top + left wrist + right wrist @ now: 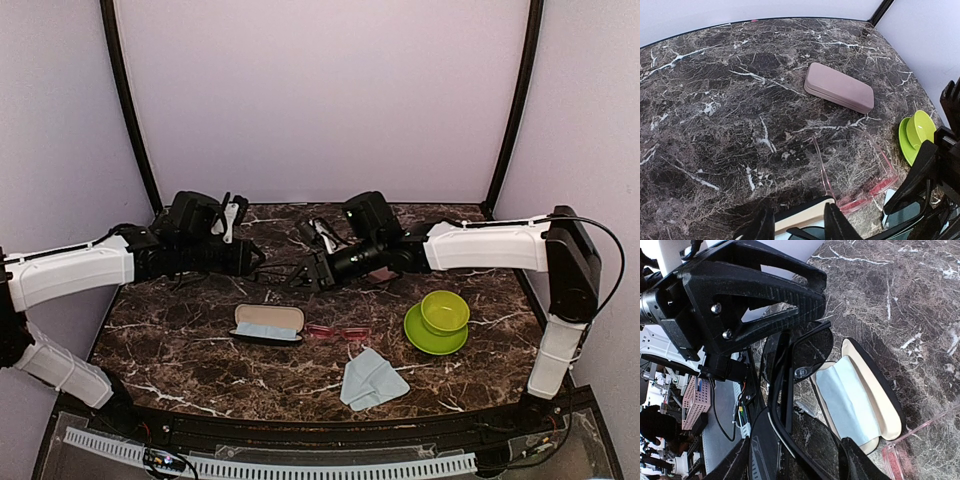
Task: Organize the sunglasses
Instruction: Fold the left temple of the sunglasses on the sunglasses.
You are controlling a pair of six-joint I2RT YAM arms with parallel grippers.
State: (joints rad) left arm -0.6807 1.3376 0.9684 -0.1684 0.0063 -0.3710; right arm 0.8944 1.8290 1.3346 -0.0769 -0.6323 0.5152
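**Black pair held over the open case: seat it flat**

The right gripper [800, 462] held the black sunglasses [805, 347], its jaws partway apart with the frame between them. The left gripper [800, 227] met the same pair from the other side with narrow jaws. I could not tell whether it pinched the pair or only touched the lens edge.

The pair hung in the air well above the open black case [270, 313], tilted, and not yet in it. Whether the temples were fully folded was not clear. The case lay with its lid open and a light blue cloth [840, 400] inside.

The step looked like seating the pair in the case:
- Fold the temples flat first.
- Turn the pair's long side along the case's long side.
- Lower it level onto the cloth.
- Let go one gripper at a time.
- Stay off the rim, since the case would probably slide if bumped.

The pink sunglasses [337, 333] lay on the table just right of the case with their temples open. A loose cloth [370, 380] lay nearer and right of the case, and a green cup [444, 312] stood farther right. The closed pink case [840, 87] lay beyond the case.
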